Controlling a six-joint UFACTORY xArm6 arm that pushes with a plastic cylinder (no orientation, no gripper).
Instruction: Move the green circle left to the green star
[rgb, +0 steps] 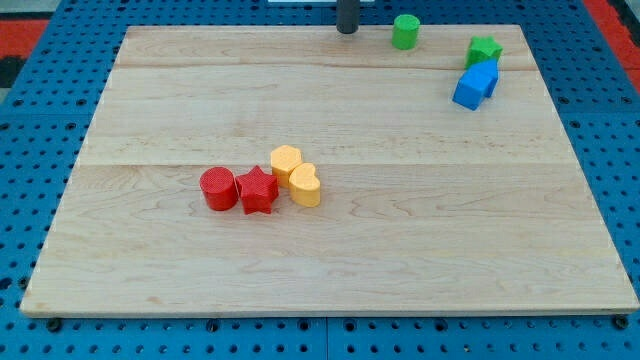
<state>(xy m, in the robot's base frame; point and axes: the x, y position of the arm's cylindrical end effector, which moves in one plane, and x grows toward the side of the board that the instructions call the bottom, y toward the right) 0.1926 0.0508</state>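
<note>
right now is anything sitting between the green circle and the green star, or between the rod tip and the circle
Nothing visible is. My tip stands just to the view's left of the green circle, with bare board between. Bare board also separates the circle from the green star; the blue block sits below the star.

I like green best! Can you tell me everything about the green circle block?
The green circle is a short, plain green cylinder standing upright near the wooden board's top edge, right of the middle. Nothing touches it. My tip is just to its left, with a gap between them. The green star sits farther right.
</note>
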